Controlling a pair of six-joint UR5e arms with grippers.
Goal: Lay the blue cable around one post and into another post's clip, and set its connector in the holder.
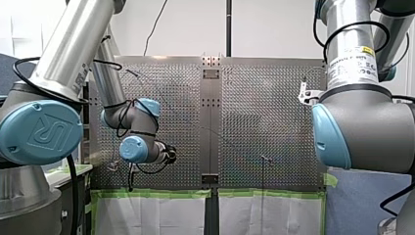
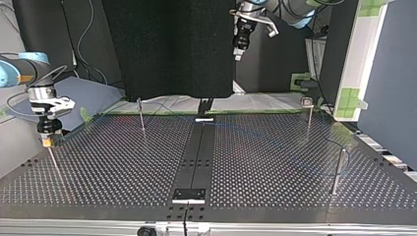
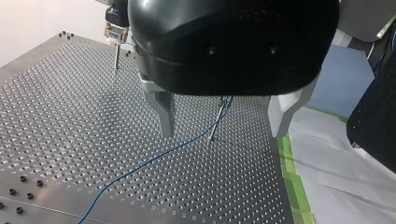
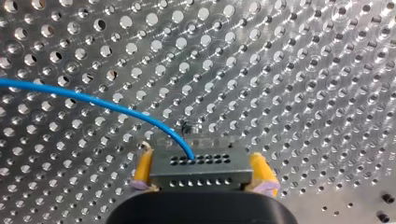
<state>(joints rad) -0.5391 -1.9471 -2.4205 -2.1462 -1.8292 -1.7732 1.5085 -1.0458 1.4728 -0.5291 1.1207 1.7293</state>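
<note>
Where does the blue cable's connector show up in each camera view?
Front view: not visible.
Top view: connector at the left edge, in my right gripper.
Left wrist view: far ahead, above the thin post.
Right wrist view: connector between the yellow pads.
Shared landmark: that thin post, under it in the top view too.

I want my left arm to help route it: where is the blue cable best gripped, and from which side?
Grip the straight run of cable lying flat on the table, short of the post. Come from above with the left gripper, open jaws straddling the cable crosswise: it is thin and low, so a side approach would likely fail.
</note>
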